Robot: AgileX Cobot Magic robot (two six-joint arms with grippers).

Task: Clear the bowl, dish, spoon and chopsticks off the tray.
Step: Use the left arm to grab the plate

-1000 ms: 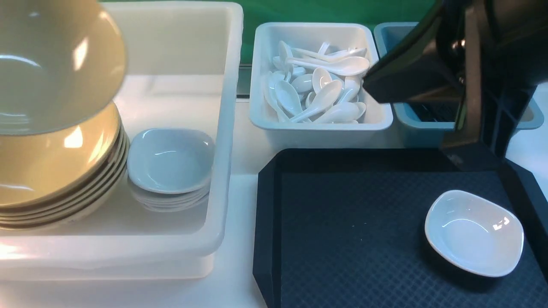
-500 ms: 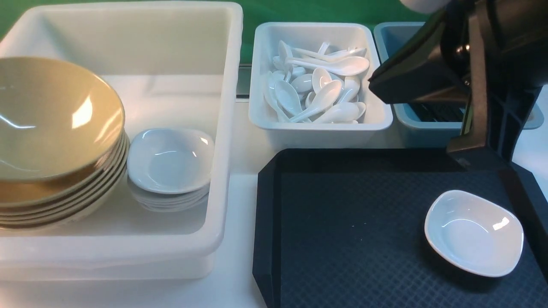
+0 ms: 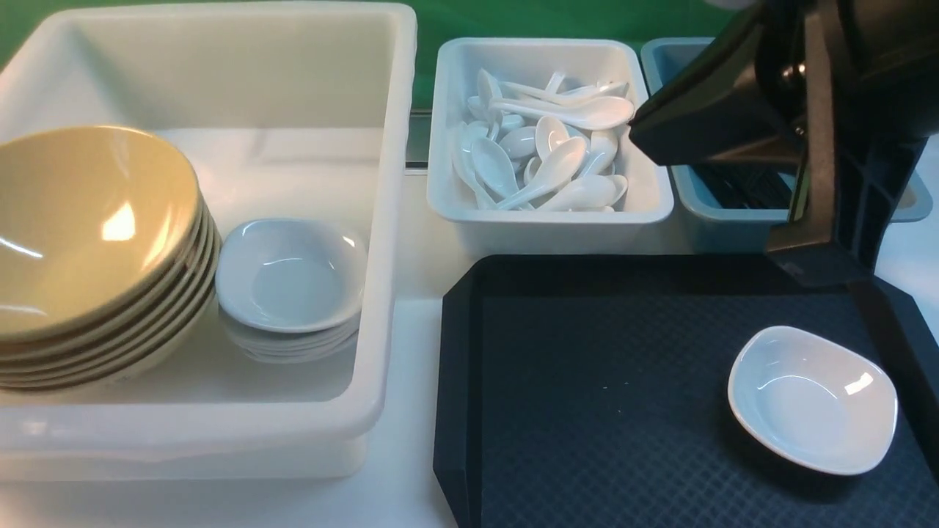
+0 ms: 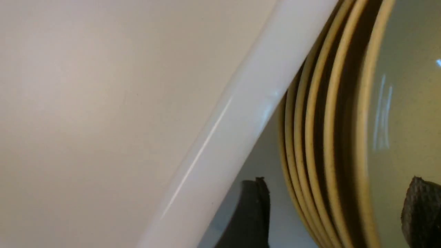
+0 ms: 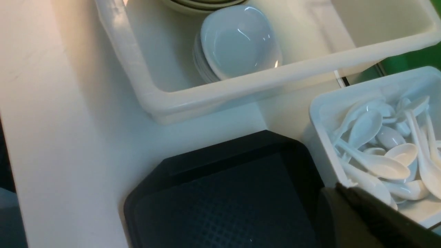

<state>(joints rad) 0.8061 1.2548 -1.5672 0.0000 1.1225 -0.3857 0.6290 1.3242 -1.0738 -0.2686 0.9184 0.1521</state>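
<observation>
Bowl first: in the front view the wide, glossy mustard-tan bowl [image 3: 81,227] now sits on top of the stack of matching bowls [image 3: 110,352] in the large white plastic tub [image 3: 396,220]. A second ago it hung tilted, high above that stack, so I count the bowl as cleared. Just beside the stack, in the same tub, is a pile of small white dishes [image 3: 290,279]. The smaller white rectangular tub [image 3: 440,147] holds a heap of white soup spoons [image 3: 550,154]. The grey-blue tub [image 3: 704,213], half behind my right arm, shows thin dark sticks [image 3: 741,187], chopsticks I take it. The black crosshatch-floored tray [image 3: 587,411] carries only the small, glossy white rounded-square dish [image 3: 810,400], near its right edge. That dish looks like the last piece to go.

In the left wrist view my left fingers [image 4: 253,213] stand wide. One is outside the stack, between the bowls and the tub wall, and the other is inside the top bowl. Neither pinches the rim, so I judge the bowl released.

In the right wrist view both of my right fingers [image 5: 365,220] show, at the picture's edge. I cannot tell how they stand. The view takes in a tray corner, the spoon tub and the dish pile.
</observation>
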